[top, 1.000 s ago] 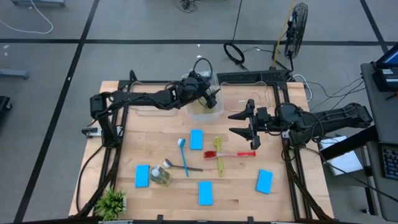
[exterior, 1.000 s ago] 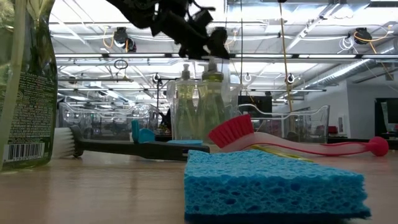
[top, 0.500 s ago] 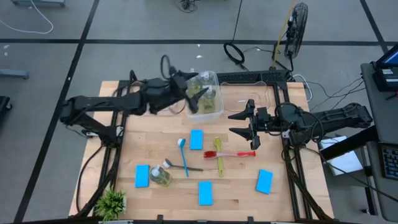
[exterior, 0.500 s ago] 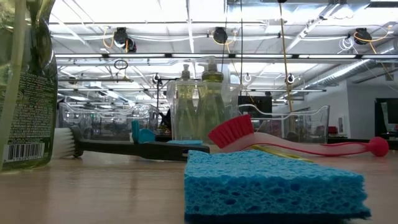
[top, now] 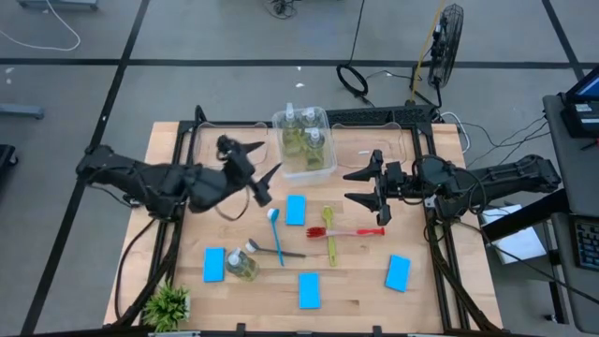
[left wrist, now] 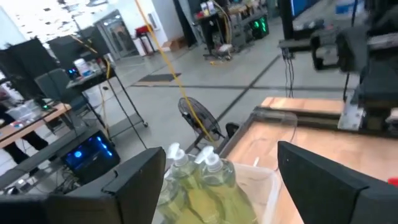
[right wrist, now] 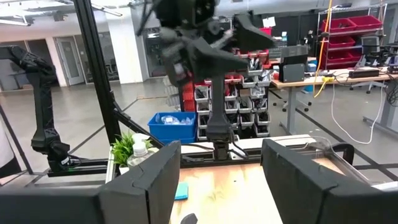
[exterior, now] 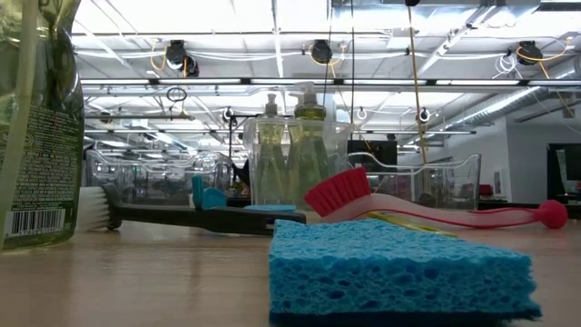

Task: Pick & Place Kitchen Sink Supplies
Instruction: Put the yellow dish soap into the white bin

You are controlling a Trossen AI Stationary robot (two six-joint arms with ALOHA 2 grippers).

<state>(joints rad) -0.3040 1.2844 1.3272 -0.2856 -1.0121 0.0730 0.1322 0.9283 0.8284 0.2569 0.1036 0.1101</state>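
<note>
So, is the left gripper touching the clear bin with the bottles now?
Apart. In the high view the left gripper, jaws open and empty, hovers beside the clear bin, with bare table visible between its fingertips and the bin's wall.

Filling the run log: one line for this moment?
left gripper: open, empty, off the bin | right gripper: open, empty, waiting | bottles: in bin | loose bottle, sponges, brushes: on table

- We see bright-blue sponges [top: 296, 210].
- We see yellow-green bottles [top: 304, 143] with white tops.
- We see a red brush [top: 353, 231] and a pale wood-grain tabletop [top: 449, 281].
</note>
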